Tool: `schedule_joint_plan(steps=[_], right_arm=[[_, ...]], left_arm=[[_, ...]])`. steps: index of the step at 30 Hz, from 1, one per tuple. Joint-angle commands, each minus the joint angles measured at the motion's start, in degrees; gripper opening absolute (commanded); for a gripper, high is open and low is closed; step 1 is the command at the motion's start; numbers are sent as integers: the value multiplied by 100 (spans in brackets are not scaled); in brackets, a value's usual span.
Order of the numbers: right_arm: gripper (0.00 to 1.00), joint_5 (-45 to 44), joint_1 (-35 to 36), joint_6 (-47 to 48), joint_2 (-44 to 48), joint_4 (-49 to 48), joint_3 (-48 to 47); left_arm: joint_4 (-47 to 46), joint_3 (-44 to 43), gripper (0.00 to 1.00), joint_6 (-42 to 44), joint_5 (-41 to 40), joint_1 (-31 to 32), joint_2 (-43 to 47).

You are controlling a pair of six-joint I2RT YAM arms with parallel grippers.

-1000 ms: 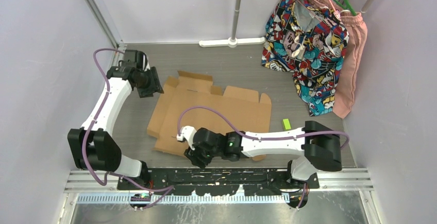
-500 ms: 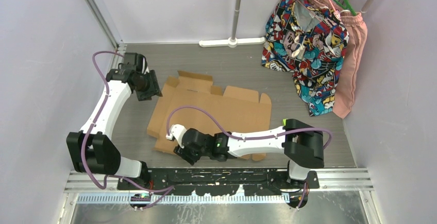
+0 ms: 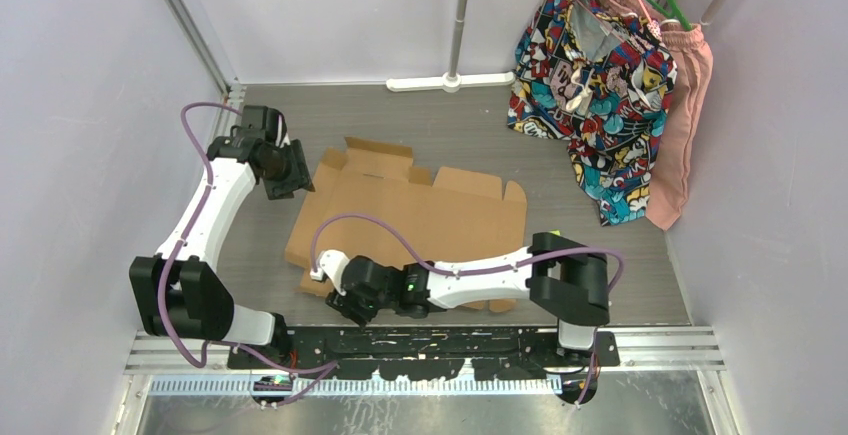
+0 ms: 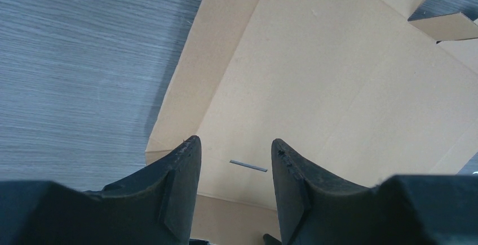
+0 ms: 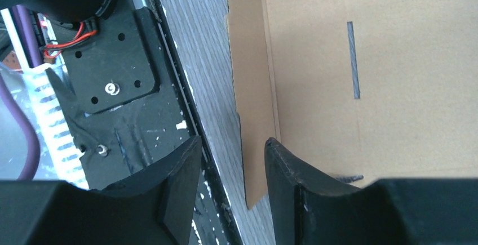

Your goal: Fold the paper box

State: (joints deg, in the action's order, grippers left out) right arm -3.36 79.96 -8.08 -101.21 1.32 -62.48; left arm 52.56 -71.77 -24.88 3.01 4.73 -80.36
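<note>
The paper box (image 3: 420,220) is a flat brown cardboard sheet with flaps and slots, lying unfolded on the grey table. My left gripper (image 3: 292,177) hovers over its far left corner, open and empty; in the left wrist view the sheet (image 4: 338,87) and a slot lie below the open gripper (image 4: 234,146). My right gripper (image 3: 338,307) is at the sheet's near left corner, open and empty. In the right wrist view the gripper (image 5: 231,143) straddles the near flap's edge (image 5: 251,115).
The black arm mounting rail (image 3: 430,340) runs just beside the sheet's near edge and shows in the right wrist view (image 5: 113,76). Patterned and pink clothes (image 3: 600,85) hang at the far right. A white stand base (image 3: 450,82) is at the back. A small green object (image 3: 556,241) lies right of the sheet.
My right gripper has slid left along the sheet's near edge to its near left corner. My left gripper has shifted slightly. The sheet has not moved.
</note>
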Motion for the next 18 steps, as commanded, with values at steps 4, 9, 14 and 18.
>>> schedule_joint_plan(steps=[4,9,14,18], right_arm=[[49,-77,52,67,-555,-236,-597],[32,-62,-19,-9,-676,-380,-569],[17,-41,-245,-187,-431,-835,-225],[13,-29,-563,-325,-61,-1297,178]], left_arm=[[-52,22,50,122,-38,-85,229],[-34,14,50,158,-35,-121,244],[-42,5,50,194,9,-177,226],[-37,-57,50,220,45,-197,213]])
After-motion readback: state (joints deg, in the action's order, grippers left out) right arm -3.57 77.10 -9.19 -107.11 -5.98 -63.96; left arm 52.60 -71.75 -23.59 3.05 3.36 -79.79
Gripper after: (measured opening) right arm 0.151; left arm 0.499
